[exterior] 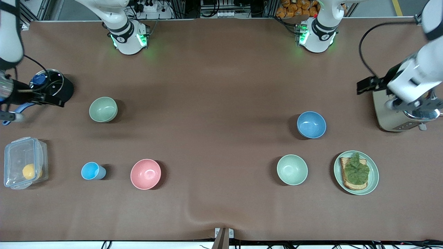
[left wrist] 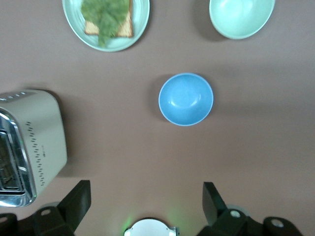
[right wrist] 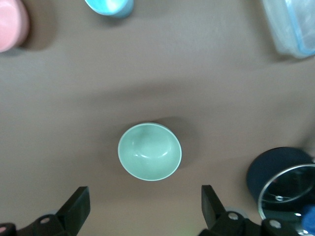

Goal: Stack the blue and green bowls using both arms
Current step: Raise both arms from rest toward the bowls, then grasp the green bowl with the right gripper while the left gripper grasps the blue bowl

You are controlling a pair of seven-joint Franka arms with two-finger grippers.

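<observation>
Across the table (exterior: pixel 221 79) runs a brown cloth, mostly flat, with a soft wrinkle by the edge nearest the front camera. Along the top of the front view stand both arm bases, green lights on, with cable clutter and metal framing above them.

The green bowl (exterior: pixel 103 109) sits upright toward the right arm's end, farther from the front camera than the pink bowl (exterior: pixel 145 174) and the light-blue cup (exterior: pixel 91 171). The blue bowl (exterior: pixel 311 124) sits upright toward the left arm's end, well apart from the green one. A paler mint bowl (exterior: pixel 292 169) lies nearer the camera than it. Beside the mint bowl is a green plate (exterior: pixel 373 181) carrying toast (exterior: pixel 353 173) topped with something leafy.

The left gripper (left wrist: pixel 145 196) hangs over the toaster (exterior: pixel 389 117) at the left arm's end, fingers (left wrist: pixel 74 201) spread wide, pinching nothing. The right gripper (right wrist: pixel 142 199) hangs over the cloth beside a black pot (exterior: pixel 53 88) with a glass lid — its fingers (right wrist: pixel 74 204) are spread too, with nothing held.

Hard to make out:
- Both arms are cut off by the front view's edges, and the right gripper is barely in that view.
- The toaster is partly hidden under the left arm.
- A clear lidded box (exterior: pixel 14 152) at the right arm's end holds something yellow (exterior: pixel 30 171) — I can't tell what.
- Orange things at the top edge are cut off, unidentifiable.
</observation>
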